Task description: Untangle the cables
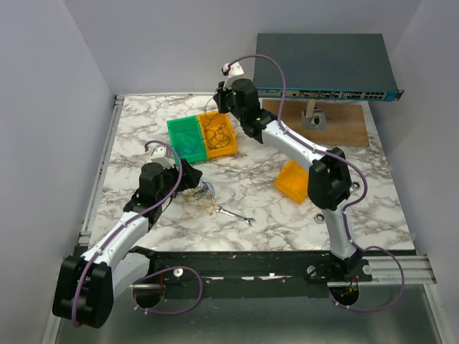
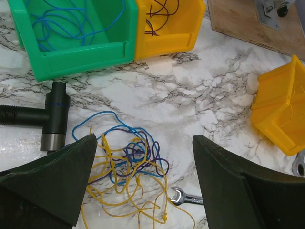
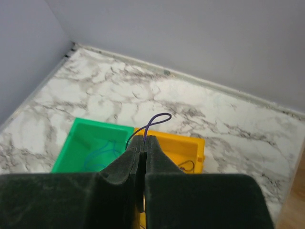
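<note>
- The right gripper [image 3: 144, 143] has its fingers pressed flat together. They pinch a purple cable [image 3: 153, 120], whose loop pokes up past the tips.
- Under that gripper two bins stand touching side by side, the green bin [image 3: 90, 143] at 9 o'clock and the yellow bin [image 3: 183, 149] at 3 o'clock.
- Blue cables [image 2: 71, 24] lie coiled in the green bin, and dark cables [image 2: 162, 14] lie in the yellow one.
- The left gripper [image 2: 143, 162] has its fingers spread wide and grips nothing. In its wrist view they stand on either side of the tangle [image 2: 126, 167].
- The tangle is a loose knot of blue, yellow and purple cables lying on the marble table [image 2: 200, 95], near the left front.
- From the tangle, the two bins are at 12 o'clock, well apart from it.
- A wrench [image 2: 187, 197] lies just beside the tangle at 4 o'clock.
- A black T-shaped tool [image 2: 55, 117] lies at 10 o'clock, with a thin blue line across its head.
- An upright bin [image 2: 281, 109], also yellow, sits well away at 2 o'clock.
- Beyond that, at 1 o'clock, is a wooden board [image 1: 337, 125], with a switch [image 1: 323, 64] raised above it by the back wall.
</note>
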Action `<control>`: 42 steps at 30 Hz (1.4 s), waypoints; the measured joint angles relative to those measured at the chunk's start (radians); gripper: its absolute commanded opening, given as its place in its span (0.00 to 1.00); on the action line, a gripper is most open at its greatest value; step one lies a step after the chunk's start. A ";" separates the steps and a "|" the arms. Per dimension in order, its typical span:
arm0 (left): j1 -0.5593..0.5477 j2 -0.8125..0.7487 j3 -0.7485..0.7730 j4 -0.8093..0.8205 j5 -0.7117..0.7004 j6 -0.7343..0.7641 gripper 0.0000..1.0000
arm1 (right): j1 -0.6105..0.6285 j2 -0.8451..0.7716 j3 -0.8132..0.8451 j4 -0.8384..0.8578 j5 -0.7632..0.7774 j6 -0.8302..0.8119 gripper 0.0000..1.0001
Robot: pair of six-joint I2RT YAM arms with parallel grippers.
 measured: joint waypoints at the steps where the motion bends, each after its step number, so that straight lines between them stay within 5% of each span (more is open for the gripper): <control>1: 0.000 0.000 0.000 0.000 0.000 0.000 0.84 | 0.000 0.002 -0.023 -0.001 0.008 -0.007 0.01; 18: 0.000 0.002 0.000 0.000 0.000 0.000 0.84 | 0.002 0.261 0.014 -0.137 0.014 -0.050 0.04; 28: 0.000 0.002 0.000 -0.001 0.000 0.000 0.84 | 0.003 0.238 0.018 -0.225 -0.008 -0.030 0.44; 36: 0.000 0.002 0.008 -0.039 -0.014 0.001 0.84 | 0.002 0.013 -0.054 -0.251 -0.063 -0.001 0.81; 42: 0.000 -0.001 0.033 -0.103 -0.050 0.000 0.81 | 0.011 -0.199 -0.260 -0.219 -0.127 0.023 0.84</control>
